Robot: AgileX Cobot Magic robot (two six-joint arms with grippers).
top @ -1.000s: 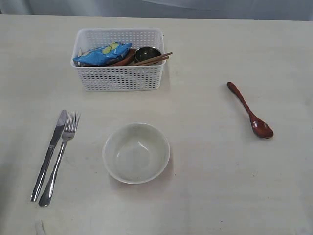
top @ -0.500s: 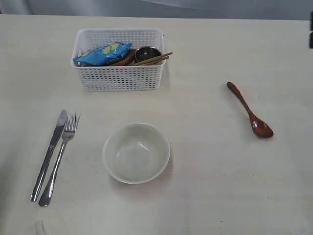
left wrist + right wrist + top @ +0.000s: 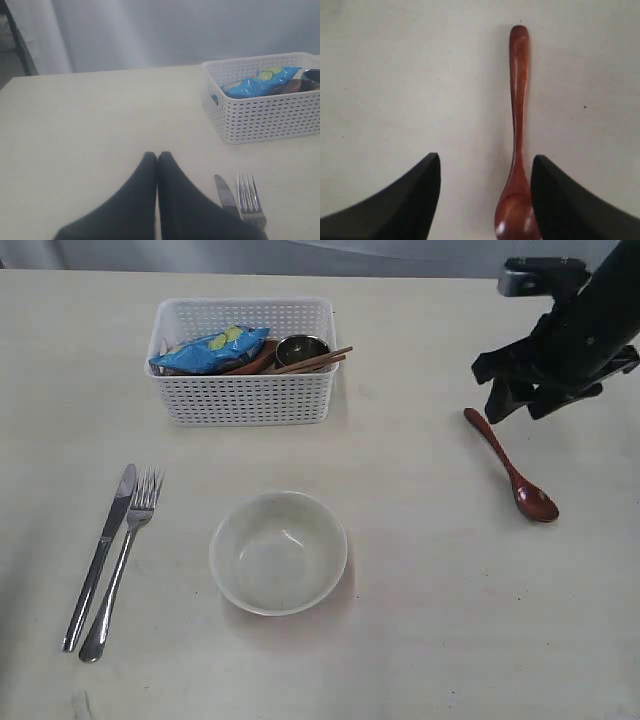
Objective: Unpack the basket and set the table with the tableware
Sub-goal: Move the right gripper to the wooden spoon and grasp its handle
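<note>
Above spoon (image 3: 510,468), right pincer (image 3: 516,410) newly in view, spread wide, empty.

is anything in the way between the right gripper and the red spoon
Nothing visible does. The red spoon lies alone on the bare table, and the open right gripper hangs above it with only empty space between them.

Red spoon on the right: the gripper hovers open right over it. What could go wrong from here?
1. The spoon lies off-centre between the open fingers of the right gripper, so closing could nudge or spin it rather than grip it.
2. It lies flat on the table; a low grasp might scrape the surface.
3. Later, the chopsticks jutting over the basket rim could snag.
</note>
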